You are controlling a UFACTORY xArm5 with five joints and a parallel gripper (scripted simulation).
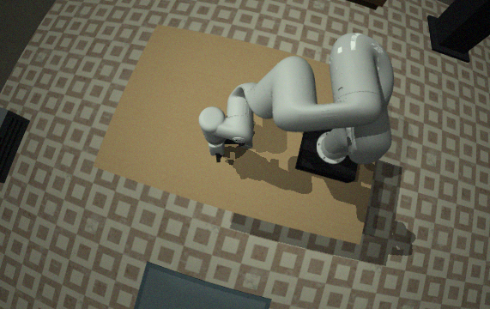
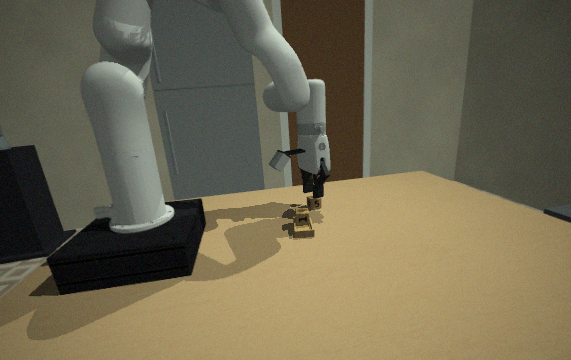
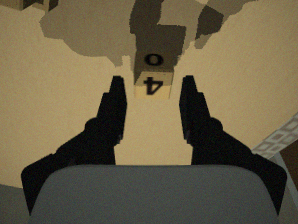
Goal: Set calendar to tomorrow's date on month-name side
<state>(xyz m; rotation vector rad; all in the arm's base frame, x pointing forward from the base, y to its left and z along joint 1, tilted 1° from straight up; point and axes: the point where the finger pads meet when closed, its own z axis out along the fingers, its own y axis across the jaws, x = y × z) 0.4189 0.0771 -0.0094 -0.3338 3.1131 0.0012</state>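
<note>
One wooden cube [image 2: 314, 203] [image 3: 153, 85] stands on the table behind the tray. It shows a 5 in the exterior view; the wrist view shows its 0 and 4, the 4 upside down there. The wooden tray [image 2: 304, 234] lies on the table and holds the other cube [image 2: 303, 219], which shows a 1. The tray's near part has no cube. My gripper [image 1: 218, 158] [image 2: 313, 193] [image 3: 153, 89] is open, pointing down just above the loose cube, with its fingers on either side of it in the wrist view. The tray's month name is not readable.
The arm's black base [image 1: 327, 167] [image 2: 130, 255] stands on the table [image 1: 163, 86] [image 2: 390, 280], to the left of the tray in the exterior view. Small wooden parts [image 3: 12, 4] show at the wrist view's top left. The arm's shadow covers part of the table around the tray.
</note>
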